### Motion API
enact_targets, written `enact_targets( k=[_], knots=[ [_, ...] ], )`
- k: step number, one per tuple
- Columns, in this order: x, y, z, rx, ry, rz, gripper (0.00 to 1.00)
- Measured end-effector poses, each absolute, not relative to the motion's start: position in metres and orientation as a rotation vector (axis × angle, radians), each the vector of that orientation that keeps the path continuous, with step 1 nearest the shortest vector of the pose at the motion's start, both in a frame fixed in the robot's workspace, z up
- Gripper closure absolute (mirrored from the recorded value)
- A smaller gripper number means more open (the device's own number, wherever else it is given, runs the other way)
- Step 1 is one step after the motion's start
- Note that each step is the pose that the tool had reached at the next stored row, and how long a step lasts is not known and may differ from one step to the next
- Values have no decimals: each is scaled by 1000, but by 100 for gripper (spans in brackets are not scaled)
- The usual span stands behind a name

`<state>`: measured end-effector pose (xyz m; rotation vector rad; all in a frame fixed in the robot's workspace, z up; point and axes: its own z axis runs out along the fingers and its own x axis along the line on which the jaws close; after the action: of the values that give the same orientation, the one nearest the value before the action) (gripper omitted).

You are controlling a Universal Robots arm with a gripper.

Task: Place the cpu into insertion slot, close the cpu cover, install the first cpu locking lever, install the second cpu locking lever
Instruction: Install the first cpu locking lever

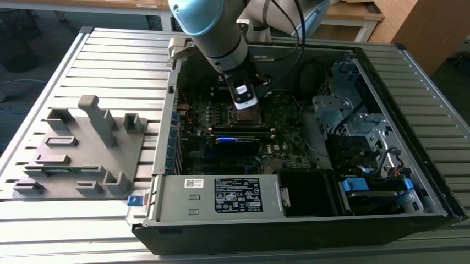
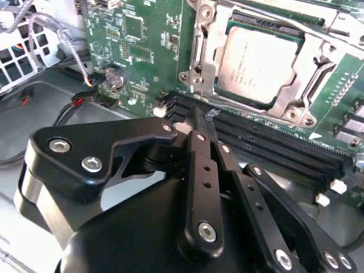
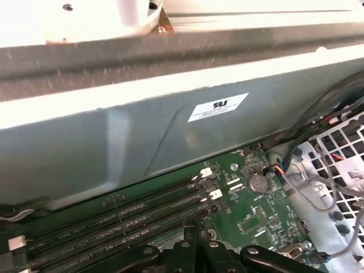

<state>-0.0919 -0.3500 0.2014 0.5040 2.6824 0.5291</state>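
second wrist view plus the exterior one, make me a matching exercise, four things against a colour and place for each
Things:
1. cpu
2. gripper
3. coin battery
4. grey fixture

Descriptions:
a. round and silver, on the green board
b. outside the computer case, at the exterior view's left
c. silver-grey, ringed by the cpu cover
d. black, over the long black memory slots

Pairs: 1-c, 2-d, 3-a, 4-b

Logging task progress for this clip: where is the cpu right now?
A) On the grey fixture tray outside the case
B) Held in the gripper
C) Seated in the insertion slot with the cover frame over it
C: in the second wrist view the cpu sits in the insertion slot, framed by the cpu cover.
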Motion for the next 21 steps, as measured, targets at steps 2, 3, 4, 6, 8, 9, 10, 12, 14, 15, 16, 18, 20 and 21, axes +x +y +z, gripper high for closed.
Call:
enact_targets(
  k=[2, 3, 4, 6, 8, 9, 10, 12, 14, 15, 16, 18, 20, 21],
  knots=[
    [-92, -350, 202, 505, 2682, 529, 90],
    [-92, -350, 202, 505, 2682, 529, 90],
    [-92, -350, 202, 505, 2682, 529, 90],
    [-92, -350, 202, 505, 2682, 529, 90],
    [-92, -350, 202, 509, 2694, 524, 90],
    [-92, -350, 202, 514, 2709, 519, 90],
    [-91, -350, 202, 520, 2726, 513, 90],
    [-91, -350, 201, 533, 2759, 501, 90],
    [-91, -350, 201, 544, 2792, 487, 90],
    [-90, -350, 201, 550, 2808, 480, 90],
    [-90, -350, 201, 556, 2825, 472, 90],
    [-90, -350, 201, 561, 2838, 465, 90],
    [-90, -350, 201, 561, 2838, 464, 90],
    [-90, -350, 201, 561, 2838, 464, 90]
  ],
)
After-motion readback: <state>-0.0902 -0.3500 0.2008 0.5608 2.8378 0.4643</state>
